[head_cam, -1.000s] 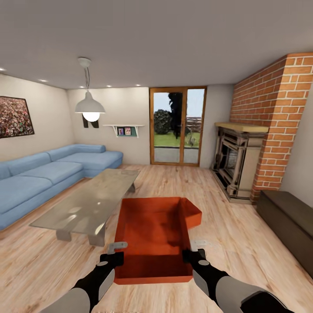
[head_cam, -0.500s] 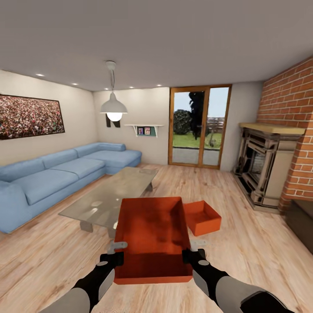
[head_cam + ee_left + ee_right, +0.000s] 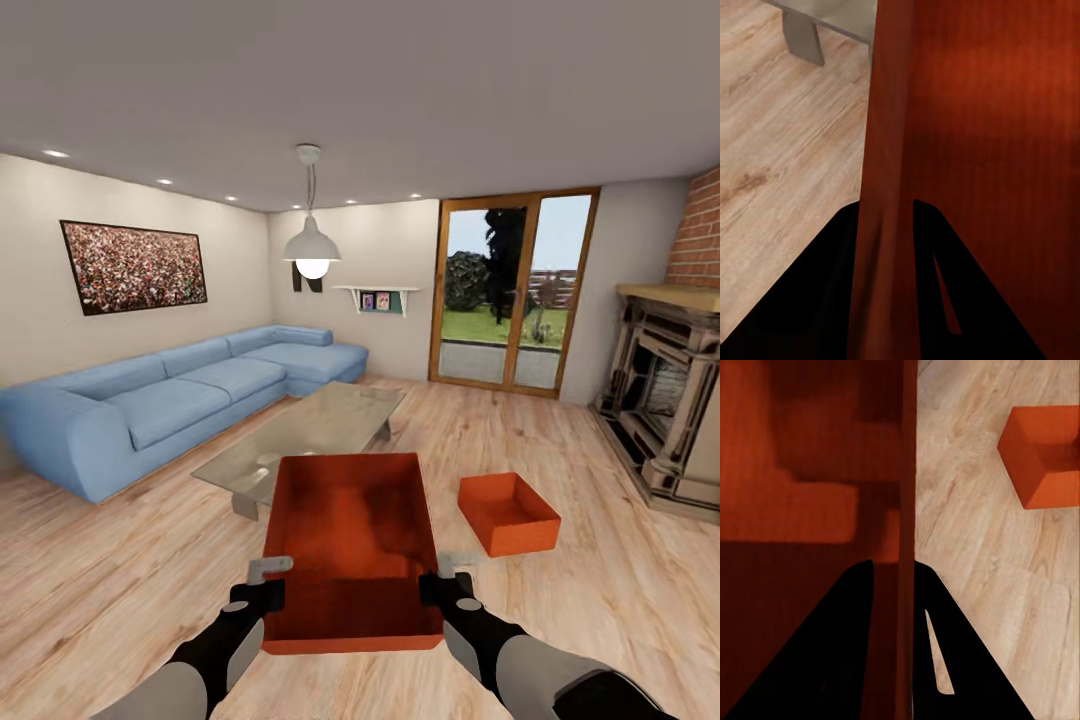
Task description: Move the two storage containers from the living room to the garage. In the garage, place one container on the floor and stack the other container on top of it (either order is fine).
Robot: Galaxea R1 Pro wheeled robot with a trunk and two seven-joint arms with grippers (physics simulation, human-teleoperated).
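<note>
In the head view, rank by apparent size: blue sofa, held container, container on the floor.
1. Blue sofa
2. Held container, enlarged by nearness to the camera
3. Container on the floor, seemingly an identical tub, just farther off

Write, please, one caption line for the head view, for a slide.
Both grippers, left and right, clamp one storage container above the wood floor; the second container sits near the fireplace.

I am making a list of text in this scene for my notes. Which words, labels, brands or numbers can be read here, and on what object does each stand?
"N": a single dark letter-like shape on the wall behind the pendant lamp, half hidden; the reading is uncertain.
Two small pictures on the wall shelf: too small to read.
Held storage container and second storage container on the wood floor: no label visible.
</note>
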